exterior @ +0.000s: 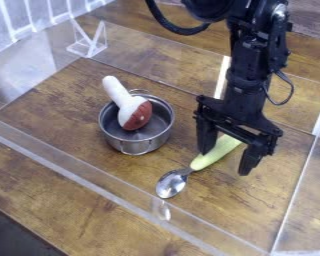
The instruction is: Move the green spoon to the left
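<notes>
Gripper (227, 152) jaws wide apart, straddling green spoon (203, 163) handle, gripping nothing; spoon lies on table right of pot (133, 130).

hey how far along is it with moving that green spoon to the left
Done: the gripper has been brought down over the green spoon, its open jaws standing either side of the yellow-green handle. In hand: the grasp itself; the jaws have not closed. Left: closing, lifting and carrying the spoon left. It lies on the table, to the right of the pot.
</notes>
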